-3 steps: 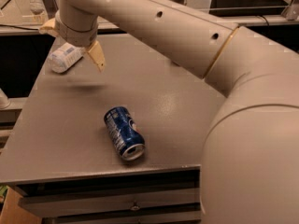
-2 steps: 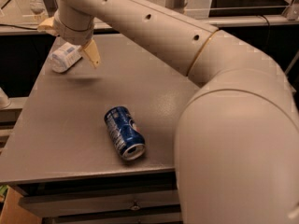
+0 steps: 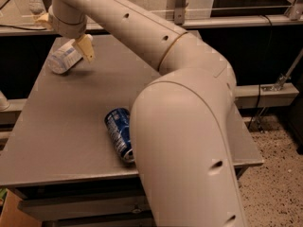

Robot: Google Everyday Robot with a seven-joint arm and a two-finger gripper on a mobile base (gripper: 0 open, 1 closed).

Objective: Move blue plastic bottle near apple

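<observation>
Blue plastic bottle lies just below spread jaws.

My arm is smooth cream shell, fat rounded segments dotted with dark holes; my tool hangs at the counter's far-left corner.

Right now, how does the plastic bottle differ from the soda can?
The plastic bottle is whitish and translucent; the soda can is dark blue metal. The bottle lies at the far corner of the table, under the gripper; the can lies near the front edge, half hidden by the arm. Both lie on their sides.
</observation>
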